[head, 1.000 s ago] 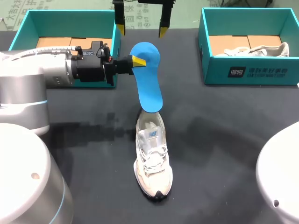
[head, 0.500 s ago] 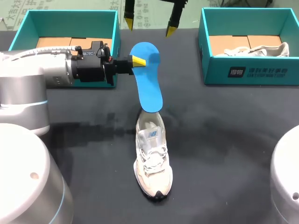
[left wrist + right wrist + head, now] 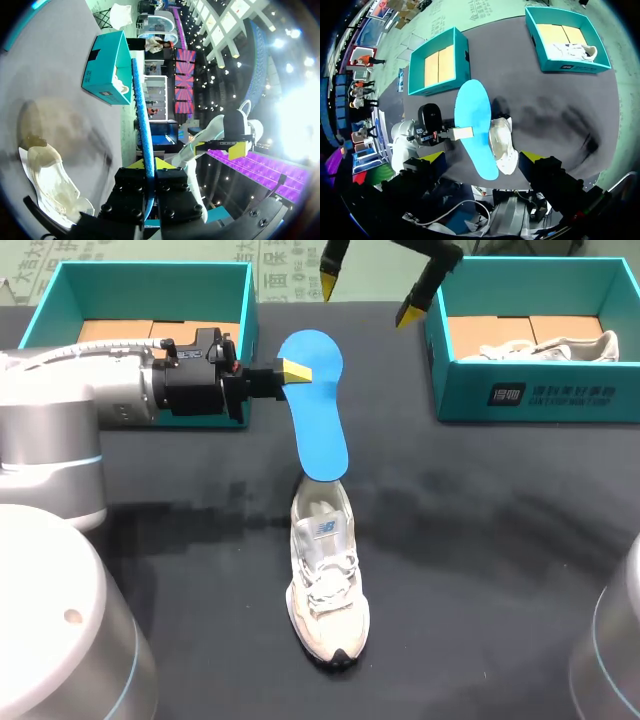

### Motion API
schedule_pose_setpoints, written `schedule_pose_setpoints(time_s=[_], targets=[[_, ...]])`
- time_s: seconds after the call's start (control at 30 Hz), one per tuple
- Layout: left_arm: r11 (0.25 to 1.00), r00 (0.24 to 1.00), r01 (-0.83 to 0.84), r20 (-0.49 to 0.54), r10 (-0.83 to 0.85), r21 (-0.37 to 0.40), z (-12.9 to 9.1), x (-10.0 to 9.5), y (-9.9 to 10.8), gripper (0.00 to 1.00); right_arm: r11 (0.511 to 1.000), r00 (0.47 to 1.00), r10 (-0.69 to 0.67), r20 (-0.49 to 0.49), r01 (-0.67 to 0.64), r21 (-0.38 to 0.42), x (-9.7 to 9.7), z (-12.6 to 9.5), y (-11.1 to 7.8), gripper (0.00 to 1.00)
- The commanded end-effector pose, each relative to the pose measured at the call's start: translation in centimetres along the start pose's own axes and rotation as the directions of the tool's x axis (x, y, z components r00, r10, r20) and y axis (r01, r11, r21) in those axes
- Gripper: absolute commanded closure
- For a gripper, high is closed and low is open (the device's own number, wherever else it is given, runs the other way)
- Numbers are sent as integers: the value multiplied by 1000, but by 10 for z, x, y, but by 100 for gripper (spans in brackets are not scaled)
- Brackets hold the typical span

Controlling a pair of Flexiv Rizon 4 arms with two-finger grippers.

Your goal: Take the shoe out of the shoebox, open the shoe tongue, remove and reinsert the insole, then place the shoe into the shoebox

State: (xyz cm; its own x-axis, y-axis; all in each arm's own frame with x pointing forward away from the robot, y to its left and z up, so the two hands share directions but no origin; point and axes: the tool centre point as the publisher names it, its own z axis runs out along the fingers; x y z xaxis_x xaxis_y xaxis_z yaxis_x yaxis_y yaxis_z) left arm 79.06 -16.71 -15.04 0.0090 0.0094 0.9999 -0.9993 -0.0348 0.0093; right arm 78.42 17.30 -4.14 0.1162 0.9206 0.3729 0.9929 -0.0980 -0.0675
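Note:
A blue insole is held flat, high over the dark table, its near end well above a white sneaker. My left gripper is shut on the insole's far part from the left. In the left wrist view the insole runs edge-on between the left gripper's yellow tips, with the sneaker below. My right gripper hangs open high over the table's far edge, holding nothing. From the right wrist view, the right gripper looks down on the insole and sneaker.
A teal shoebox stands at the back left with only cardboard inside. A second teal shoebox at the back right holds another white shoe. Both boxes also show in the right wrist view.
My right gripper has swung to the right along the table's far edge and turned. The left arm, the insole and the sneaker have not moved.

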Motion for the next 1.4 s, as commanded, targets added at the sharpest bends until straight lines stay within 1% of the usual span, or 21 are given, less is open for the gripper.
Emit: schedule_pose_setpoints(time_s=[0.03,0.3,0.57,0.93,1.17,1.4], targets=[[1000,1000,0,3,0,-1,-1,0,1,100,1000,928,9,-371,-3,16,-15,2,0,0],[1000,1000,0,3,0,-1,-1,0,1,100,999,889,6,-457,16,44,-25,8,-2,0],[1000,1000,0,3,0,-1,-1,0,1,100,997,847,-5,-531,45,63,-31,18,2,0],[1000,1000,0,3,0,-1,-1,0,1,100,997,753,-21,-658,66,44,-50,35,5,0],[1000,1000,0,3,0,-1,-1,0,1,100,997,698,-12,-716,59,41,-58,46,8,0],[1000,1000,0,3,0,-1,-1,0,1,100,998,671,-3,-742,51,42,-62,56,11,0]])
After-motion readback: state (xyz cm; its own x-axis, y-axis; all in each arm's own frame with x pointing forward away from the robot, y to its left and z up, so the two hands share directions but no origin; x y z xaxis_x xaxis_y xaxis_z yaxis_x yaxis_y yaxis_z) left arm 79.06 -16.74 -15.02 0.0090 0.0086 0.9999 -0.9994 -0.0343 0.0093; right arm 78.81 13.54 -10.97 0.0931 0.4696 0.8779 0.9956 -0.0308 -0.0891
